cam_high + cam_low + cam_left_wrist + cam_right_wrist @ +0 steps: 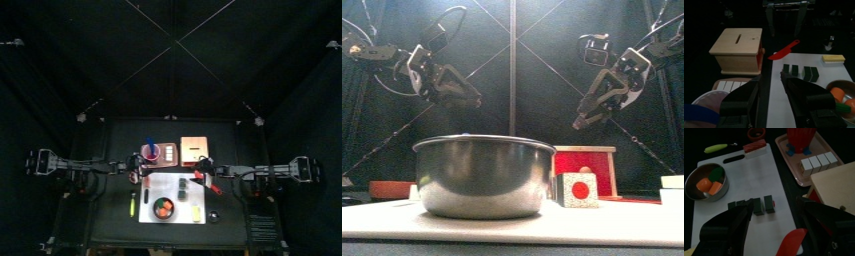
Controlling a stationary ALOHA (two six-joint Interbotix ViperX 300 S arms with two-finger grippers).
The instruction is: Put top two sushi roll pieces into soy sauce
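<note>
Sushi roll pieces (pixel 751 206), dark-sided little blocks, stand in a short row on a white cutting board (pixel 744 175). The board is smooth, with a handle slot at one end, and lies in the middle of the desk (pixel 114 190), reaching toward its front edge.

Nearest the front edge, on the same board, sits a round steel bowl (pixel 485 175) with a brushed, dull shine. It holds orange chunks and one green chunk. The white end of a sushi roll piece bears a red mark. The sushi row comes next, well apart from the bowl. A flat red plastic knife (pixel 784 50) lies near the row, off the board's edge.

Farther back, a shallow pinkish tray (pixel 794 165) carries four white cubes (pixel 821 162) side by side and a red ribbed object (pixel 803 138). A pale wooden box (pixel 737 50), square-cornered with a slot cut in its lid, stands toward the far edge. A yellow-green handle (pixel 716 148) lies beyond the board's handle end.

The right pincer (pixel 774 208) hangs above the sushi row with its jaws spread wide, holding nothing. The left pincer (pixel 774 77) hovers above the board's edge near the tray, and I cannot tell whether it is open or closed.
</note>
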